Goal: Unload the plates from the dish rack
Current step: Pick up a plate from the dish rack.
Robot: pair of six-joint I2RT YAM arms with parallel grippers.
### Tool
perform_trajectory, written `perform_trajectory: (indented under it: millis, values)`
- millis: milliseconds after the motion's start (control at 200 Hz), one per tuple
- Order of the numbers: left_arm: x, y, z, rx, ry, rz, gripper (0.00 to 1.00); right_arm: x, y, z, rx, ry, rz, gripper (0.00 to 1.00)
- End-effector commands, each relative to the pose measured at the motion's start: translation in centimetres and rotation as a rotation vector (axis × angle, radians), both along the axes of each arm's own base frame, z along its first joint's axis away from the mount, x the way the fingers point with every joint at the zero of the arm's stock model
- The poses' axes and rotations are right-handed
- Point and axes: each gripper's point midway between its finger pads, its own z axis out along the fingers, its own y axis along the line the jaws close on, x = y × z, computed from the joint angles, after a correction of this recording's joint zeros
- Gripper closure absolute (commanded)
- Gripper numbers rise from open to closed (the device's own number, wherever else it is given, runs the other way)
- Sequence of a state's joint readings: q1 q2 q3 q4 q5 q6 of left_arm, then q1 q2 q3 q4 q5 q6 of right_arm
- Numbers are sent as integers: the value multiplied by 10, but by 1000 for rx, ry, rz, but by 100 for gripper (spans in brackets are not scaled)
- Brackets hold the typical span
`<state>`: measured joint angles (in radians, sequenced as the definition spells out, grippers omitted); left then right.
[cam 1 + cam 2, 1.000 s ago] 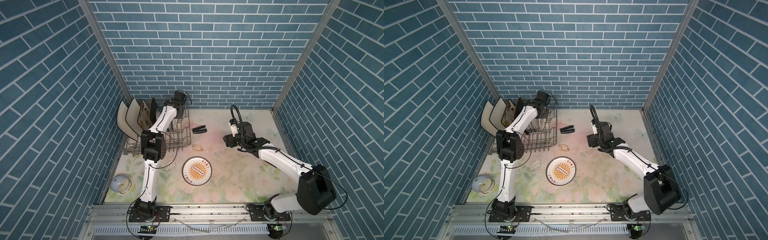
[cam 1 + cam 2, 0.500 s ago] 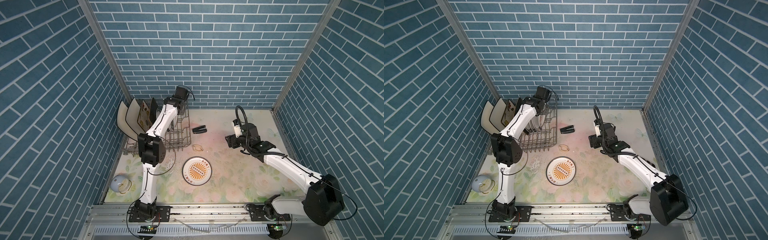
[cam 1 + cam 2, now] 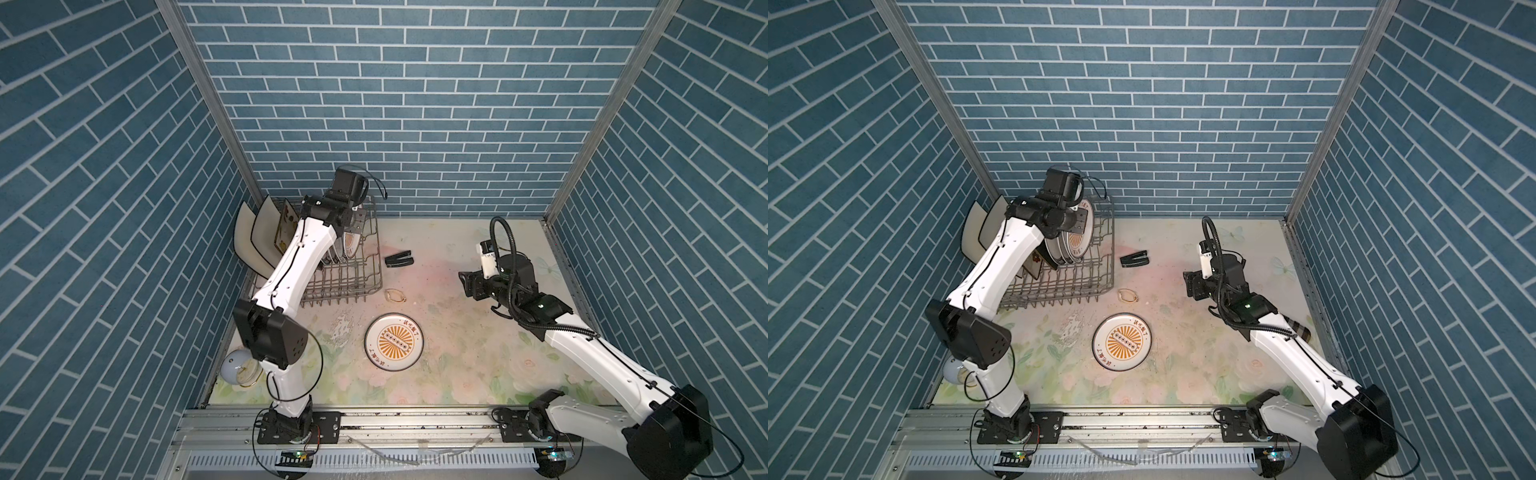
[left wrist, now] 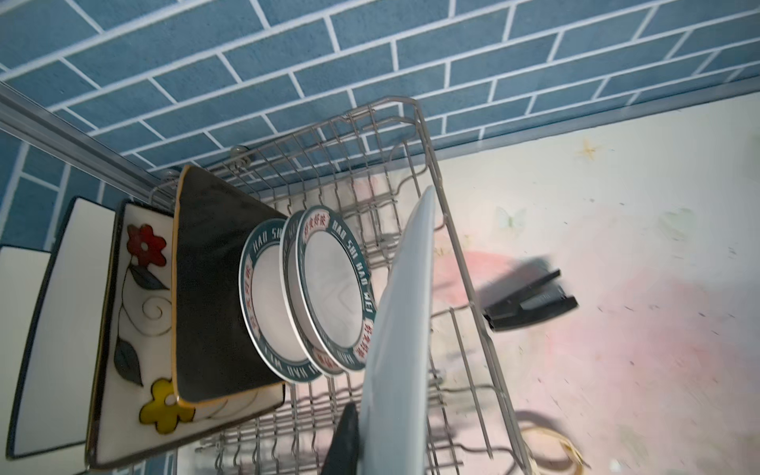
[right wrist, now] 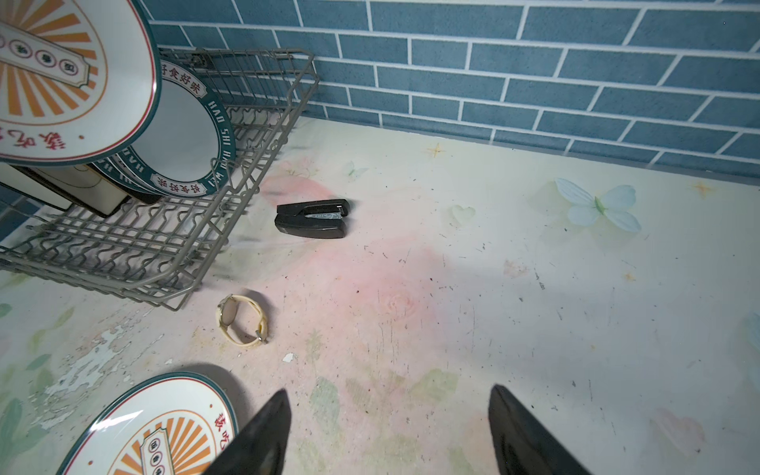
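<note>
Nearest me, a sunburst plate (image 3: 394, 341) lies flat on the table (image 3: 457, 353), near the right gripper (image 5: 388, 415), whose jaws gape empty, well apart from the dish rack (image 4: 452, 246). Farther back, the left gripper (image 3: 1079, 222) pinches the rim of a second sunburst plate (image 4: 403, 329), which stands on edge beneath its fingers and over the rack. The remaining plates (image 4: 333, 288) stand just beyond. One finger hides behind the plate, and I cannot tell whether its lower rim is clear of the rack.

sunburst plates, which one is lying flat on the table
The flat sunburst plate lies face up mid-table, in front of the dish rack. The held sunburst plate is on edge at the rack, pinched by the left gripper.
</note>
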<state>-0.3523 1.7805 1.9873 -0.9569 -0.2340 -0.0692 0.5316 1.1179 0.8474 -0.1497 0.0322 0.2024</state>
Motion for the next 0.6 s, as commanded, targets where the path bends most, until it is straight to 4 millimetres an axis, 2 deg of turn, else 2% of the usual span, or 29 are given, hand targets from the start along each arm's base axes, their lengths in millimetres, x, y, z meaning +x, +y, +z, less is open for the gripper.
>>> perform_trajectory:
  millis: [0, 175, 305, 455, 595]
  values:
    - [-37, -8, 14, -106, 11, -65, 94, -8, 4, -10, 71, 58, 6, 25]
    - [-92, -15, 12, -249, 47, -125, 94, -4, 13, -10, 93, 86, 28, 26]
    - [-128, -22, -1, -377, 90, -139, 94, -1, 20, -5, 108, 93, 44, 27]
    - [-159, -28, -24, -522, 125, -124, 95, 0, 29, -5, 132, 124, 71, 28]
    - [-180, -31, -42, -640, 140, -90, 96, -2, 32, -8, 152, 157, 78, 29]
